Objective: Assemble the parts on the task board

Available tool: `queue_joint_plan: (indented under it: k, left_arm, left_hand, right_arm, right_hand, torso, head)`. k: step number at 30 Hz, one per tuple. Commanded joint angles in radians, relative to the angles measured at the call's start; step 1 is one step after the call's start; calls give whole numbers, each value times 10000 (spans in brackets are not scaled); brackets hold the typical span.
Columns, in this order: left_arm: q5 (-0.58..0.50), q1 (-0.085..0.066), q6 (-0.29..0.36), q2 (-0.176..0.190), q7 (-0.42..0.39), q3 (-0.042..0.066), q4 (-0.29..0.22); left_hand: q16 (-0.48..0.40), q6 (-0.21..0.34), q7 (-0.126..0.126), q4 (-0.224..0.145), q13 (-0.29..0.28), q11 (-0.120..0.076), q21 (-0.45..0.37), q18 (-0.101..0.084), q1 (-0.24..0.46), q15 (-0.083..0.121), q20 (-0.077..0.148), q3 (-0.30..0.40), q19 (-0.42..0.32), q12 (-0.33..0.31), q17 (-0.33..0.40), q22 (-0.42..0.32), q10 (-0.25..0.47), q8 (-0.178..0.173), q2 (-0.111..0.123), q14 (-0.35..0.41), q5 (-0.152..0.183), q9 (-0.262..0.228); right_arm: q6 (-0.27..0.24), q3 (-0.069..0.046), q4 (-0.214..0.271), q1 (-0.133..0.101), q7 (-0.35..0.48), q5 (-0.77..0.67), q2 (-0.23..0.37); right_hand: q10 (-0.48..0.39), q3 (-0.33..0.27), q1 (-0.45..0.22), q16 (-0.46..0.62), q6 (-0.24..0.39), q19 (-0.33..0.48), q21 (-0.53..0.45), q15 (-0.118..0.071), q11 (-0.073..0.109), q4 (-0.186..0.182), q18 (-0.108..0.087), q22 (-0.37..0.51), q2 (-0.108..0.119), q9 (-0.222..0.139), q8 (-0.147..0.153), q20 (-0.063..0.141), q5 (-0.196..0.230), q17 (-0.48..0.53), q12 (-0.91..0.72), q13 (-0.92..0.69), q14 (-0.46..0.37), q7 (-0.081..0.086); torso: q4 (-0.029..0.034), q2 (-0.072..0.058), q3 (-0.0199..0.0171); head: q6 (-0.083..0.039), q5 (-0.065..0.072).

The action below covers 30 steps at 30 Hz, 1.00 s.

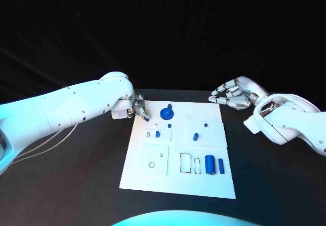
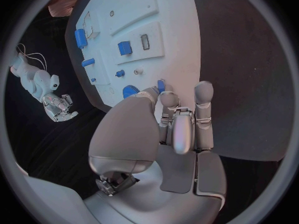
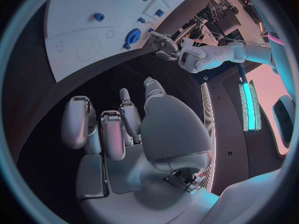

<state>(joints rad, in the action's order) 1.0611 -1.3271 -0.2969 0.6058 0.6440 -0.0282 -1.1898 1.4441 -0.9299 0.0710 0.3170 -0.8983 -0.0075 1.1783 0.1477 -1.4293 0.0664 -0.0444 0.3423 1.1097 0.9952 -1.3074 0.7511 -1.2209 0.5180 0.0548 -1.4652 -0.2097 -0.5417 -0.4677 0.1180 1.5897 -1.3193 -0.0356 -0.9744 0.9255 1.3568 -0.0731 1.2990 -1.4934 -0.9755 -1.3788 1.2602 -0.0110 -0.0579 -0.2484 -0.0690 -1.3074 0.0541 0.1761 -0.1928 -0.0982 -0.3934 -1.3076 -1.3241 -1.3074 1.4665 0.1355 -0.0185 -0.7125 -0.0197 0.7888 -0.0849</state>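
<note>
No writing can be read on the white board (image 1: pixel 178 179), which lies flat in the middle of the black tabletop (image 1: pixel 75 179) with bare dark surface on every side. The left hand (image 1: pixel 138 109) sits at the board's far left corner, its fingertips pinching a small blue piece (image 1: pixel 146 119) at the edge. The right hand (image 1: pixel 230 96) hovers off the far right corner, fingers loosely curled, holding nothing. A blue disc (image 1: pixel 166 113), small pegs and two blue blocks (image 1: pixel 214 165) lie on the board.

The left hand (image 1: pixel 138 109) covers most of a small blue part (image 1: pixel 146 119) at the board's (image 1: pixel 178 186) ten-o'clock edge; its shape cannot be told.
</note>
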Motion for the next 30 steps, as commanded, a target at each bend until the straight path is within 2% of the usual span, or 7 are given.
queue_joint_plan:
  k: [1,5,9,18,21,27,30]
  left_arm:
    - [-264,0,210,57,-45,6,-96]
    - [-444,-2,493,278,-68,15,-377]
    - [-649,-5,790,696,-91,39,-984]
    - [-759,15,1663,1602,-308,40,-2487]
    - [-698,109,1914,1798,-386,30,-2862]
    - [-306,340,2407,2018,-486,16,-3384]
    - [-120,475,2442,2062,-448,8,-3540]
  left_hand:
    - [70,0,-32,-1210,-9,15,62,62,68,-35,-21,1378,43,17,-636,29,-94,66,167,-405,14,-31]
    - [105,-6,-40,-1261,-49,5,100,55,156,-24,-16,1665,68,84,-688,81,-158,143,283,-428,18,-68]
    - [161,-26,-58,-1329,-115,-15,169,41,275,-5,-2,2031,131,176,-771,181,-252,229,439,-468,19,-105]
    - [269,-110,-104,-1489,-281,-67,392,-17,529,47,48,2861,356,384,-932,537,-477,397,790,-546,21,-163]
    - [295,-127,-113,-1512,-316,-77,450,-34,590,56,58,3007,413,428,-973,632,-526,430,859,-564,26,-175]
    - [366,-183,-148,-1592,-441,-114,594,-71,724,92,94,3374,560,568,-1084,863,-668,523,1045,-614,29,-208]
    - [371,-187,-150,-1597,-451,-117,603,-73,739,95,97,3409,568,580,-1091,876,-681,532,1061,-617,30,-211]
  right_arm:
    - [42,-2,15,5,34,-63,0]
    - [42,-2,18,5,33,-63,9]
    - [42,-2,24,5,28,-63,25]
    - [41,-2,16,5,19,-66,45]
    - [43,-2,-5,6,25,-84,38]
    - [53,-1,-29,24,35,-98,16]
    - [64,-1,-35,45,32,-100,6]
  right_hand:
    - [-5,-55,-59,52,68,-2,-22,-63,38,-31,-99,-196,-60,2,-38,69,-52,-1111,-37,-12,681,-3]
    - [-7,-61,-61,57,69,4,-34,-63,40,-39,-101,-189,-68,2,-44,70,-71,-1103,-35,-10,679,-4]
    - [0,-67,-63,53,71,0,-31,-64,40,-47,-100,-193,-77,2,-51,71,-92,-1112,-43,-18,682,-4]
    - [0,-67,-63,53,71,0,-31,-64,40,-47,-100,-193,-77,2,-51,71,-92,-1112,-43,-18,682,-4]
    - [-3,-69,-64,56,71,2,-36,-64,40,-50,-101,-190,-78,2,-52,71,-99,-1107,-39,-13,681,-5]
    - [-12,-76,-66,64,71,8,-47,-65,41,-57,-104,-182,-82,2,-58,71,-118,-1093,-29,-1,677,-5]
    - [-12,-76,-66,64,71,8,-47,-65,41,-57,-104,-182,-82,2,-58,71,-118,-1093,-29,-1,677,-5]
  torso:
    - [9,5,-1]
    - [21,10,-3]
    - [20,12,-11]
    - [6,-1,6]
    - [42,10,15]
    - [90,33,24]
    - [85,39,32]
  head:
    - [-11,-3]
    - [-19,-22]
    - [-24,-43]
    - [-19,-51]
    - [-64,1]
    - [-2,-8]
    - [-3,-15]
